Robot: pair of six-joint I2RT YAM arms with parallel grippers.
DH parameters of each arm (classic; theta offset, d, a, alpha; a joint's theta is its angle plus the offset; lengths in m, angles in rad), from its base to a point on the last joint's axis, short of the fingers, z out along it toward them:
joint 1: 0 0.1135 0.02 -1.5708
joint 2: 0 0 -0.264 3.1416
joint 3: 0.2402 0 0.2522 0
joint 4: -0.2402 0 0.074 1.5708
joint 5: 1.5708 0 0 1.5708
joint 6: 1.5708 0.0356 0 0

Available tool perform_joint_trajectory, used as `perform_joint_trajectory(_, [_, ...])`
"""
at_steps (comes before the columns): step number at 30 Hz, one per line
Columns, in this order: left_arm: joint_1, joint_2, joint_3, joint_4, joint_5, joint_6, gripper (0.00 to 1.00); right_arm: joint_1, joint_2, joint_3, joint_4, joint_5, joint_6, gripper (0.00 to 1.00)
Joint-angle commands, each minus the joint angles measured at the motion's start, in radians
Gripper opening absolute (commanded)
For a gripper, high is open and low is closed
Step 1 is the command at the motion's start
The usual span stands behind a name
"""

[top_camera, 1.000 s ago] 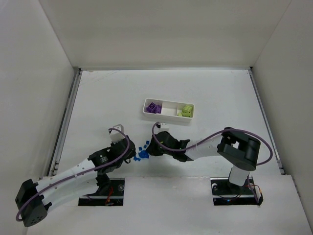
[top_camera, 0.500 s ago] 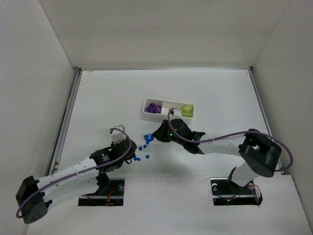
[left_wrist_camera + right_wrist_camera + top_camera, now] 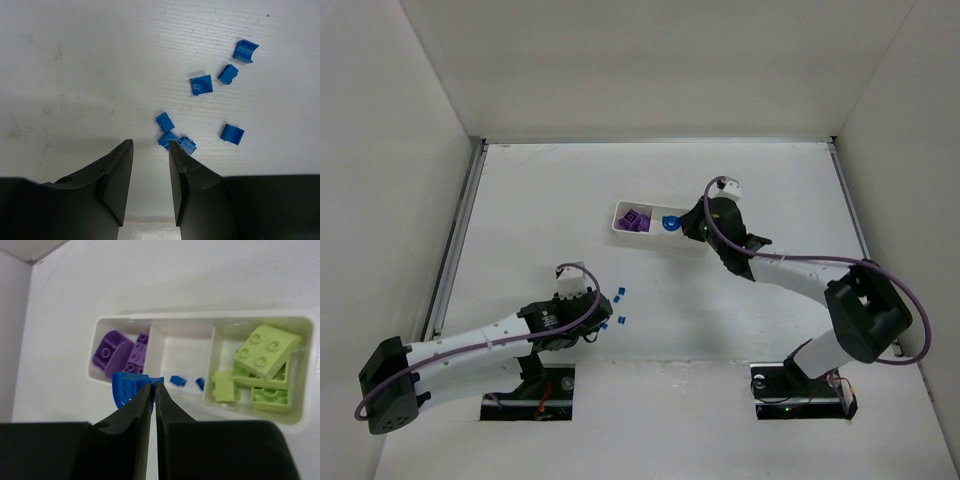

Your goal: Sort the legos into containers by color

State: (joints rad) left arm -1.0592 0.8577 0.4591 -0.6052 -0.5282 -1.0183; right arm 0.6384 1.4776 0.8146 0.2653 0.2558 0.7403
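Note:
The white tray (image 3: pixel 660 206) lies at mid-table. Its left compartment holds purple legos (image 3: pixel 117 352), the middle one two tiny blue legos (image 3: pixel 177 381), the right one yellow-green legos (image 3: pixel 262 352). My right gripper (image 3: pixel 154 385) is shut on a curved blue lego (image 3: pixel 125 387), hanging over the tray's middle compartment. Several small blue legos (image 3: pixel 201 85) lie loose on the table. My left gripper (image 3: pixel 150 144) stands open just short of them with nothing between its fingers. Its right fingertip (image 3: pixel 175 150) is beside one blue lego (image 3: pixel 167 138).
White walls close in the table on three sides. In the top view the right arm (image 3: pixel 790 270) reaches over the tray's right end and hides the green pieces. Several loose blue legos (image 3: pixel 619 294) show ahead of the left gripper (image 3: pixel 595 318).
The right arm has carried the blue lego from the loose pile up and right to the tray. The left gripper has stayed close to the remaining blue legos and opened slightly.

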Motion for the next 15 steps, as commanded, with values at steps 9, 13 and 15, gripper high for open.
perform_joint_trajectory(9, [-0.077, 0.027, 0.058, -0.044, -0.013, -0.063, 0.33, -0.033, 0.121, 0.156, -0.031, 0.043, -0.087, 0.33])
perform_joint_trajectory(13, [-0.112, 0.055, 0.069, -0.051, -0.013, -0.078, 0.32, -0.029, 0.087, 0.129, -0.021, 0.033, -0.078, 0.39])
perform_joint_trajectory(15, [-0.123, 0.061, 0.072, -0.057, -0.012, -0.094, 0.31, -0.027, 0.055, 0.106, -0.021, 0.033, -0.078, 0.39])
